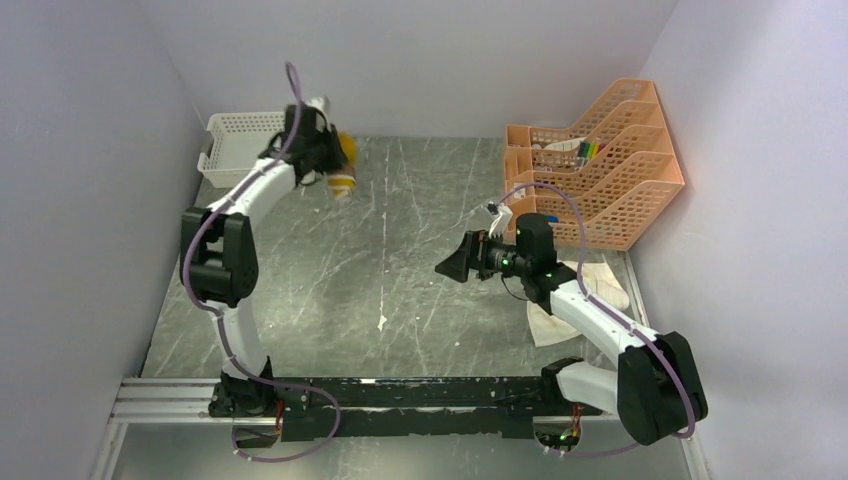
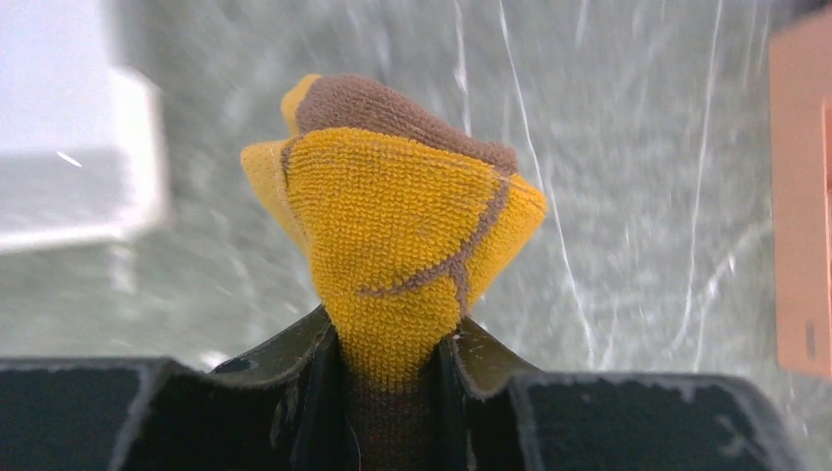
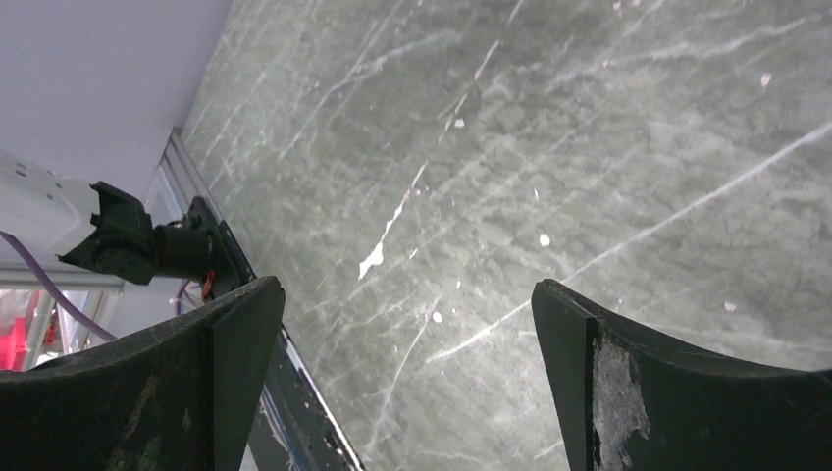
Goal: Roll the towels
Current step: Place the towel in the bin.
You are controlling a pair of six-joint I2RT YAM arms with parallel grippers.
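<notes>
Left gripper (image 2: 394,332) pinches the bunched mustard-yellow and brown terry towel (image 2: 402,216), raised above the grey marble-patterned table (image 1: 420,220), near the white lattice plastic basket (image 1: 240,138) in the far left corner. Right gripper (image 3: 407,324) hangs spread wide over mid-table, holding nothing. The plain cream cloth towel (image 1: 600,290) lies beneath the right arm, near the orange mesh file racks (image 1: 610,160).

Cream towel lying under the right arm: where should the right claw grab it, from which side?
Probably the loose corner of the flat cream cloth towel sticking out left of the right arm, taken from above on that open side. The arm covers its middle, and the orange plastic lattice file rack crowds the far side. The right claw is open.
</notes>
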